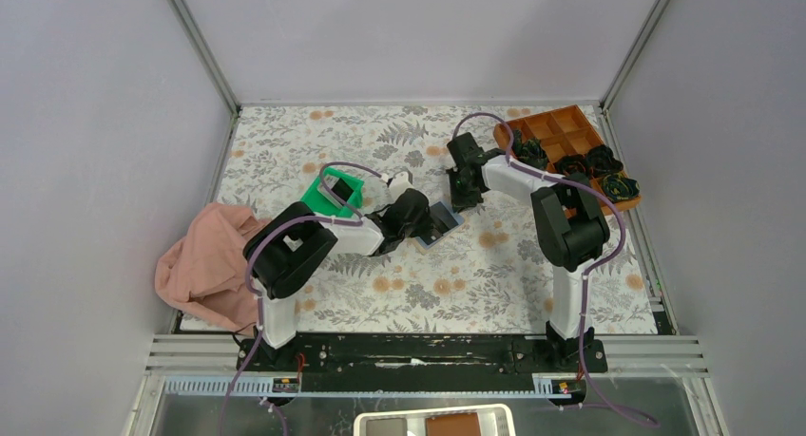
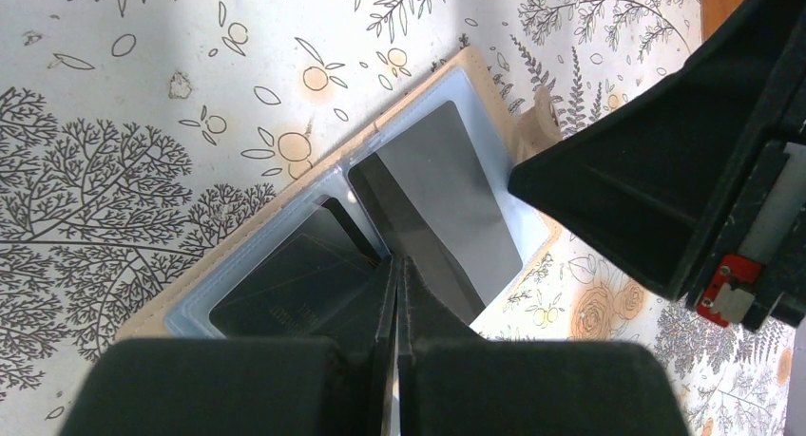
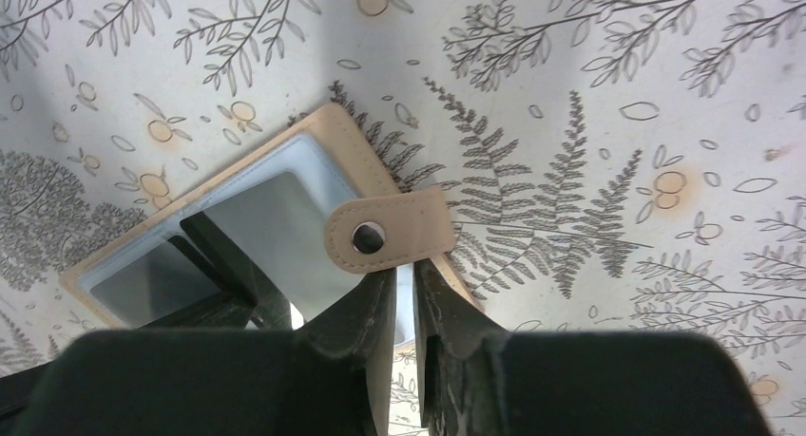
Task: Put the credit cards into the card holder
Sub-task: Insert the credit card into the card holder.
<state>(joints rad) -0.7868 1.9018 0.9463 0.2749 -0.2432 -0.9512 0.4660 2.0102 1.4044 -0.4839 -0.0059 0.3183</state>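
From above, the open card holder (image 1: 444, 220) lies mid-table between both arms. The left wrist view shows the left gripper (image 2: 396, 270) closed, tips against a dark credit card (image 2: 447, 180) on the holder's blue-grey face. The right wrist view shows the right gripper (image 3: 407, 289) slightly parted, gripping nothing, right beside the tab (image 3: 390, 232).

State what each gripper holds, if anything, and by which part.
Left gripper: nothing; its shut tips are against a dark card. Right gripper: jaws slightly apart astride the edge of the wallet under the tab; grip uncertain.

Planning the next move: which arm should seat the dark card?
Left: the left claw is shut and empty, its tips against the thin dark card in the tan leather card holder; the right claw sits by the tab.
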